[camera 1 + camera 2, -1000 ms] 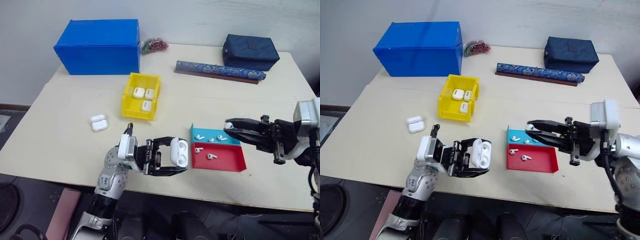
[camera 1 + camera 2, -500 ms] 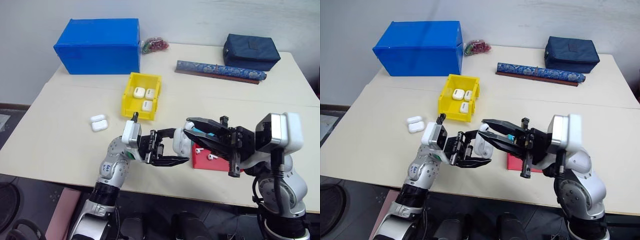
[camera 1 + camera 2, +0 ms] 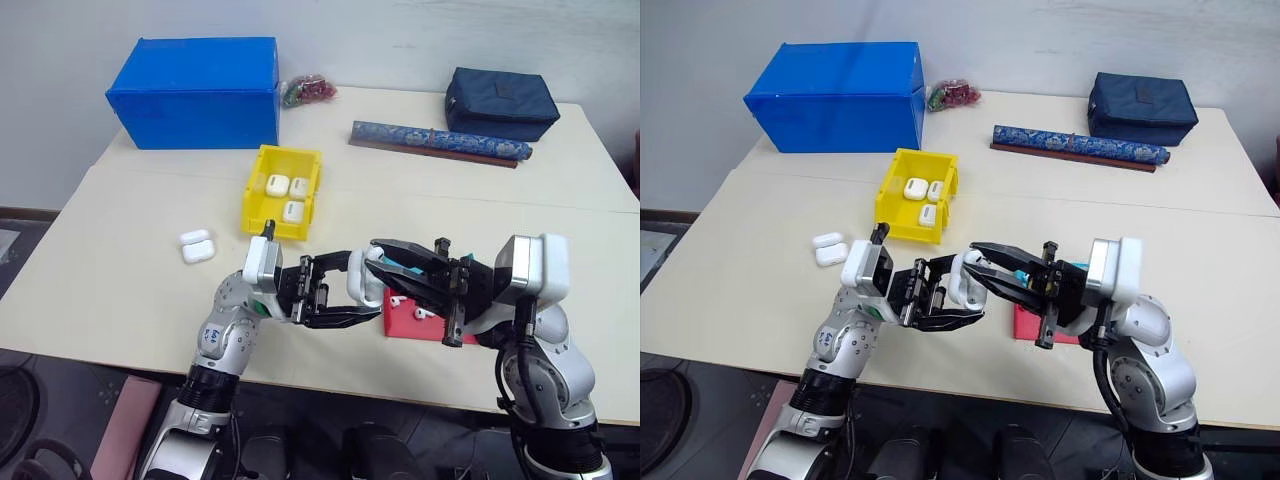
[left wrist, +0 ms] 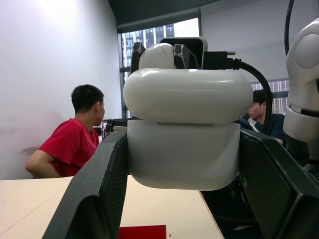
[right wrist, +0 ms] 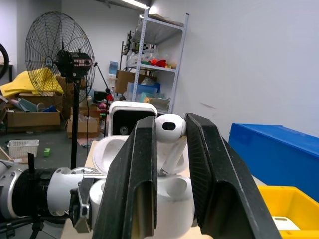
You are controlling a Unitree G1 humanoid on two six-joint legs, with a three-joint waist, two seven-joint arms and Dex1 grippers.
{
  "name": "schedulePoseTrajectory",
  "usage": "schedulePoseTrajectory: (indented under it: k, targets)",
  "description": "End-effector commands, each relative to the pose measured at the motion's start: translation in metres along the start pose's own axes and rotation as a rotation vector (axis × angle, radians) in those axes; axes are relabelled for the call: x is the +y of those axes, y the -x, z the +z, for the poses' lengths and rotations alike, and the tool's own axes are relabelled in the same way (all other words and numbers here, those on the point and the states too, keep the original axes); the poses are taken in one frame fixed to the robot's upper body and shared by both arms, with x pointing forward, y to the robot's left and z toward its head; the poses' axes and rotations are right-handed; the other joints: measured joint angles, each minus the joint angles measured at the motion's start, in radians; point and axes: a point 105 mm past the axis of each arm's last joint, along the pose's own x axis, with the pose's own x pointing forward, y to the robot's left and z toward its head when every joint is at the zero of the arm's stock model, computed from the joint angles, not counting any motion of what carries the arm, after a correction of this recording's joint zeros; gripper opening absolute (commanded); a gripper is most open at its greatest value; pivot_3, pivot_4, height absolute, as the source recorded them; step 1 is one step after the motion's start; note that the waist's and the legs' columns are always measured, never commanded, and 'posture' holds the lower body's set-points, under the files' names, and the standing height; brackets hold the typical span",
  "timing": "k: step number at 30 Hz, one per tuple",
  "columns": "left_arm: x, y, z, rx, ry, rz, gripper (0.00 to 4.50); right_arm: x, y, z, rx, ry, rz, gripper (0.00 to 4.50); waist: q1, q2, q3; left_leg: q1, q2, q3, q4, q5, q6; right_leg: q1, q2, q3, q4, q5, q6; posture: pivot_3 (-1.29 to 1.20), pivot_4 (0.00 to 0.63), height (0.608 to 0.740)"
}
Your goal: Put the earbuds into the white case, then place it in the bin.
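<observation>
Low in the centre of the frame, above the bench's [image 3: 120, 290] near edge, the left end effector [image 3: 352, 294] is clamped on the white case [image 3: 358, 287], its two black fingers pressing the body's sides. The case stands upright with its lid swung open, mouth pointing toward the right end effector [image 3: 377, 252]. That end effector pinches an earbud [image 5: 169, 130] between its fingers, bulb at the fingertips and stem slanting down into the open case. At upper centre the yellow bin [image 3: 262, 206] holds three closed white cases. Another closed case [image 3: 197, 245] lies left of the bin. Behind the right arm sit a red tray [image 3: 403, 322] with loose earbuds [image 3: 423, 312] and a teal tray [image 3: 412, 268]. A blue box [image 3: 195, 92], navy pouch [image 3: 500, 102] and patterned roll [image 3: 440, 142] line the far edge.
</observation>
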Motion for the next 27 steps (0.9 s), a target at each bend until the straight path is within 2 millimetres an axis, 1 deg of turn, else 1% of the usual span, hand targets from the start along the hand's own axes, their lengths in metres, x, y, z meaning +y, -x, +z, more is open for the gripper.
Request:
schedulePoseTrajectory:
  k: [1, 6, 12, 14, 15, 16, 18, 19, 20, 22, 23, 25, 26, 27]
  targets:
    - [-0.004, -0.009, 0.011, -0.019, -0.046, -0.035, 2.81, 0.001, 0.005, -0.003, 0.005, 0.025, -0.004, 0.43, 0.0, 0.0, 0.0, 0.0, 0.0, 0.0, 0.0, 0.0, 0.0, 0.0, 0.0, 0.0, 0.0, 0.0, 0.0, 0.0, 0.15, 0.74]
    - [-0.004, -0.012, 0.012, -0.025, -0.046, -0.038, 2.81, -0.001, 0.017, -0.019, 0.034, 0.029, -0.031, 0.43, 0.0, 0.0, 0.0, 0.0, 0.0, 0.0, 0.0, 0.0, 0.0, 0.0, 0.0, 0.0, 0.0, 0.0, 0.0, 0.0, 0.15, 0.74]
    - [-0.001, -0.014, 0.015, -0.026, -0.05, -0.039, 2.81, 0.008, 0.028, -0.036, 0.078, 0.02, -0.006, 0.43, 0.0, 0.0, 0.0, 0.0, 0.0, 0.0, 0.0, 0.0, 0.0, 0.0, 0.0, 0.0, 0.0, 0.0, 0.0, 0.0, 0.15, 0.74]
    - [-0.001, -0.014, 0.016, -0.025, -0.052, -0.04, 2.81, 0.01, 0.03, -0.039, 0.092, 0.012, 0.013, 0.43, 0.0, 0.0, 0.0, 0.0, 0.0, 0.0, 0.0, 0.0, 0.0, 0.0, 0.0, 0.0, 0.0, 0.0, 0.0, 0.0, 0.15, 0.74]
    - [0.0, -0.014, 0.016, -0.024, -0.053, -0.041, 2.81, 0.01, 0.03, -0.039, 0.09, -0.003, 0.017, 0.78, 0.0, 0.0, 0.0, 0.0, 0.0, 0.0, 0.0, 0.0, 0.0, 0.0, 0.0, 0.0, 0.0, 0.0, 0.0, 0.0, 0.15, 0.74]
    - [0.0, -0.014, 0.016, -0.023, -0.054, -0.041, 2.81, 0.009, 0.029, -0.037, 0.078, 0.017, 0.013, 1.16, 0.0, 0.0, 0.0, 0.0, 0.0, 0.0, 0.0, 0.0, 0.0, 0.0, 0.0, 0.0, 0.0, 0.0, 0.0, 0.0, 0.15, 0.74]
    - [0.0, -0.013, 0.016, -0.018, -0.055, -0.037, 2.81, 0.005, 0.029, -0.032, 0.058, 0.037, 0.001, 1.76, 0.0, 0.0, 0.0, 0.0, 0.0, 0.0, 0.0, 0.0, 0.0, 0.0, 0.0, 0.0, 0.0, 0.0, 0.0, 0.0, 0.15, 0.74]
    - [0.001, -0.011, 0.016, -0.013, -0.055, -0.034, 2.81, 0.004, 0.029, -0.029, 0.056, 0.049, -0.002, 1.99, 0.0, 0.0, 0.0, 0.0, 0.0, 0.0, 0.0, 0.0, 0.0, 0.0, 0.0, 0.0, 0.0, 0.0, 0.0, 0.0, 0.15, 0.74]
    - [0.001, -0.009, 0.015, -0.005, -0.054, -0.027, 2.81, 0.002, 0.03, -0.025, 0.055, 0.054, -0.011, 2.39, 0.001, 0.0, 0.0, 0.0, 0.0, 0.0, 0.0, 0.0, 0.0, 0.0, 0.0, 0.0, 0.0, 0.0, 0.0, 0.0, 0.15, 0.74]
    - [0.001, -0.001, 0.012, 0.021, -0.049, 0.003, 2.81, -0.004, 0.036, -0.011, 0.069, 0.079, -0.043, 3.04, 0.001, 0.0, 0.0, 0.0, 0.0, 0.0, 0.0, 0.0, 0.0, 0.0, 0.0, 0.0, 0.0, 0.0, 0.0, 0.0, 0.15, 0.74]
    - [0.002, 0.003, 0.01, 0.033, -0.046, 0.019, 2.81, -0.007, 0.04, -0.005, 0.082, 0.088, -0.06, 3.37, 0.002, 0.0, 0.0, 0.0, 0.0, 0.0, 0.0, 0.0, 0.0, 0.0, 0.0, 0.0, -0.001, 0.0, 0.0, 0.0, 0.15, 0.74]
    - [0.002, 0.014, 0.005, 0.073, -0.044, 0.056, 2.81, -0.013, 0.056, 0.006, 0.144, 0.104, -0.117, 4.13, 0.003, 0.0, 0.0, 0.0, 0.0, 0.0, 0.0, 0.0, 0.0, 0.001, -0.001, 0.0, -0.002, 0.0, 0.0, 0.0, 0.15, 0.74]
    - [0.002, 0.021, 0.003, 0.093, -0.04, 0.078, 2.81, -0.017, 0.069, 0.01, 0.185, 0.104, -0.161, 4.4, 0.005, 0.0, 0.0, 0.0, 0.0, 0.0, 0.0, 0.0, 0.0, 0.001, -0.001, 0.0, -0.002, 0.0, 0.0, 0.0, 0.15, 0.74]
    - [0.002, 0.026, 0.001, 0.109, -0.039, 0.094, 2.81, -0.019, 0.083, 0.012, 0.24, 0.109, -0.196, 4.49, 0.006, 0.0, 0.0, 0.0, 0.0, 0.0, -0.001, 0.0, 0.0, 0.001, -0.001, -0.001, -0.002, 0.0, 0.0, 0.0, 0.15, 0.74]
